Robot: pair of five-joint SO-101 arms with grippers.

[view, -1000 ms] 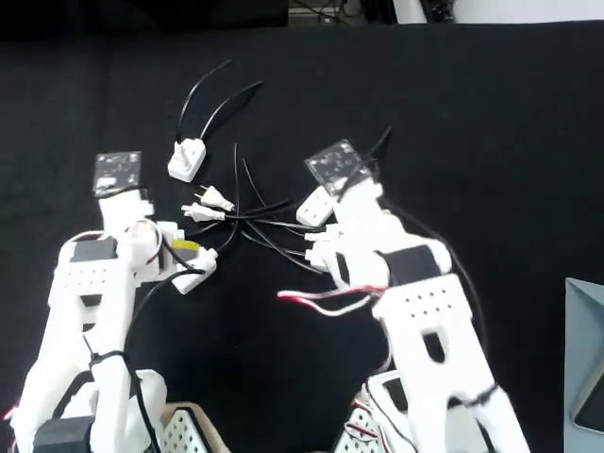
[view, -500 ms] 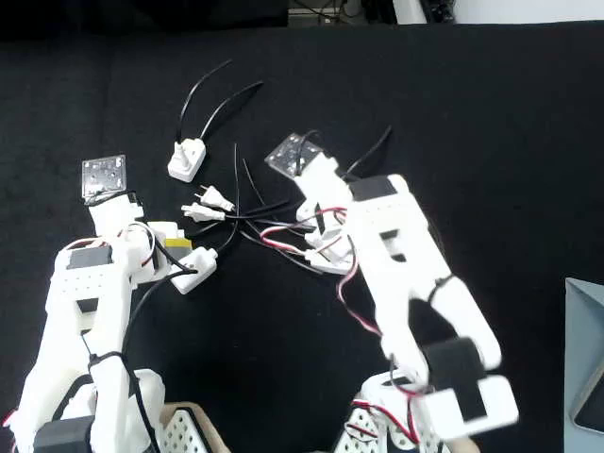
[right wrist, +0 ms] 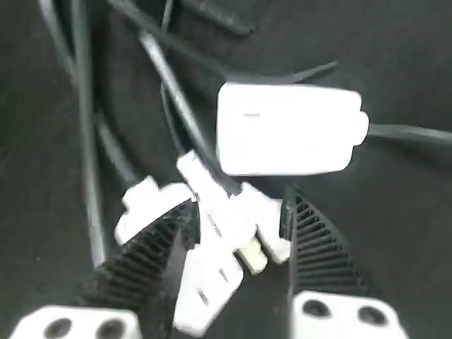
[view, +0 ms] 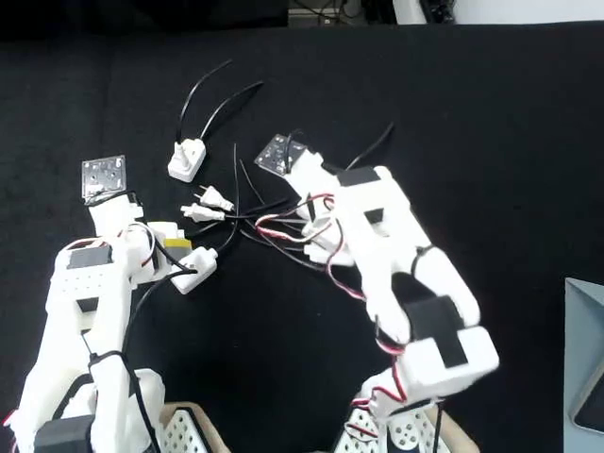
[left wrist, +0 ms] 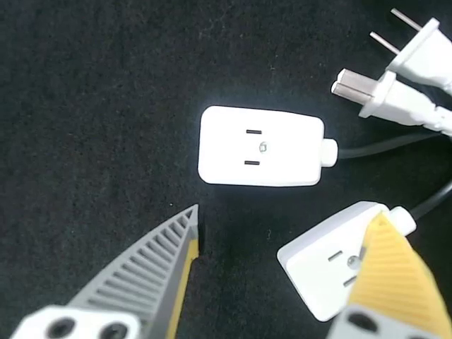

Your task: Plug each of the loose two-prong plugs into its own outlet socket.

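Observation:
My left gripper (left wrist: 286, 215) is open above the black cloth. One white outlet socket (left wrist: 261, 147) lies just beyond its fingertips. A second socket (left wrist: 326, 267) sits partly under the yellow finger (left wrist: 388, 272). Two loose white plugs (left wrist: 395, 78) lie past them with their prongs bare. My right gripper (right wrist: 239, 201) is open, with a small cluster of white plugs (right wrist: 212, 229) between its black fingers and another white socket (right wrist: 286, 131) right behind. In the high view the right arm (view: 377, 236) covers that cluster, and the two bare plugs (view: 209, 205) lie between the arms.
A further white socket (view: 186, 159) with a black cord lies at the back left. Several black cords (view: 250, 226) cross in the middle of the cloth. A grey object (view: 585, 359) sits at the right edge.
The right arm has swung left and stretched forward over the cord tangle. The left arm shifted slightly left a second ago and has held still since.

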